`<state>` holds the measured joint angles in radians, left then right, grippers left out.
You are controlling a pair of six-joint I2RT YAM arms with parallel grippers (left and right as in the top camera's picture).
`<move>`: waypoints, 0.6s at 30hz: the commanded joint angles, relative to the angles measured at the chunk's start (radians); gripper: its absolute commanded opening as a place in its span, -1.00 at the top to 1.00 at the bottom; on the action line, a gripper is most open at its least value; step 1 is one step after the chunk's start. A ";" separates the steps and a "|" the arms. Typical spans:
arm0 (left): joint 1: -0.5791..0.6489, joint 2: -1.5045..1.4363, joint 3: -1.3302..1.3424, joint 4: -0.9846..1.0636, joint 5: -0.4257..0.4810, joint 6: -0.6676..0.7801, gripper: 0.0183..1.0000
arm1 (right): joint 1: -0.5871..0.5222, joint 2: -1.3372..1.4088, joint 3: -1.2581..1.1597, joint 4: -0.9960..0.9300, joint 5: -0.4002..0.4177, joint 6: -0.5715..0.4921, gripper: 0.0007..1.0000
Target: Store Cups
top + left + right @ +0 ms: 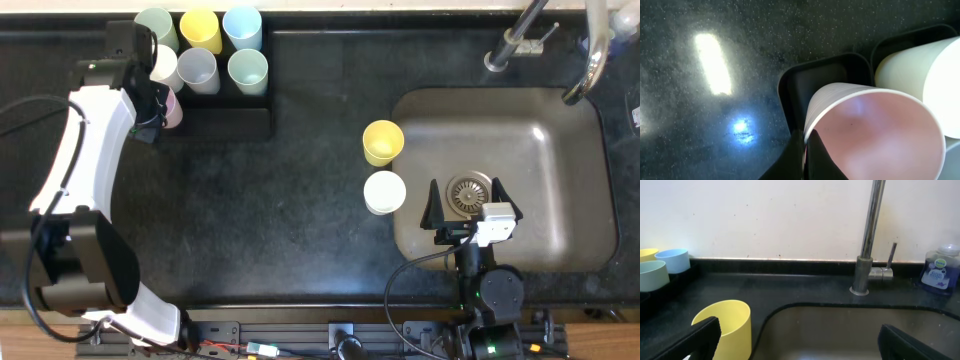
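A pink cup (875, 135) hangs tilted over an empty slot (812, 87) of the black cup tray (235, 122), with my left gripper (805, 150) shut on its rim. From above, that gripper (160, 105) and the pink cup (174, 110) sit at the tray's left front corner. A cream cup (920, 70) stands in the neighbouring slot. On the counter beside the sink stand a yellow cup (383, 142) and a white cup (384, 192). My right gripper (465, 205) is open over the sink, and the yellow cup (725, 325) is ahead of it to one side.
The tray also holds green (155, 25), yellow (200, 28), blue (242, 25), grey (197, 70) and mint (247, 70) cups. The steel sink (560, 230) takes up the right side, with a faucet (870, 240) and a soap bottle (940, 270) behind it.
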<state>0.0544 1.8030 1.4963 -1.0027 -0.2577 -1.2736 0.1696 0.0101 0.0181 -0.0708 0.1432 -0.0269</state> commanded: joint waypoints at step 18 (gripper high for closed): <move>0.005 -0.028 0.013 0.014 -0.087 0.081 0.08 | -0.004 -0.006 -0.013 0.006 0.006 -0.003 -0.99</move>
<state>0.0544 1.8408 1.4963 -0.9802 -0.3115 -1.2224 0.1696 0.0101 0.0181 -0.0708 0.1432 -0.0265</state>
